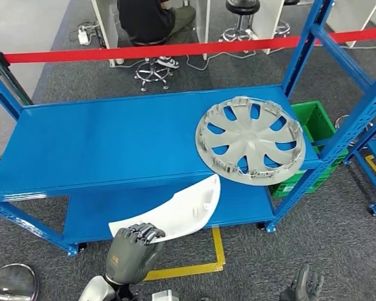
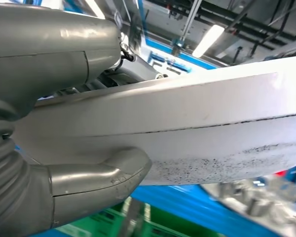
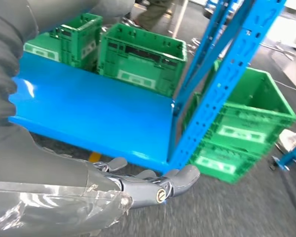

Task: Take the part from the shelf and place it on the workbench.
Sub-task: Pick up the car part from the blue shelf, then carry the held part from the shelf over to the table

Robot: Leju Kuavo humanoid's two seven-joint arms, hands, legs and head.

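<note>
my left hand (image 1: 129, 254) clamped on white curved part (image 1: 177, 210) lower centre, right hand (image 1: 302, 287) fingers apart, empty, cut off lower right, green crate (image 1: 314, 119) right, contents hidden behind blue shelf (image 1: 106, 138)

A: What's the part?
B: A curved white plastic panel (image 1: 177, 210), speckled dark underneath.

A: Where is it?
B: Gripped at one end by the left robot hand (image 1: 131, 248), stretching away from it, roughly level.
</note>
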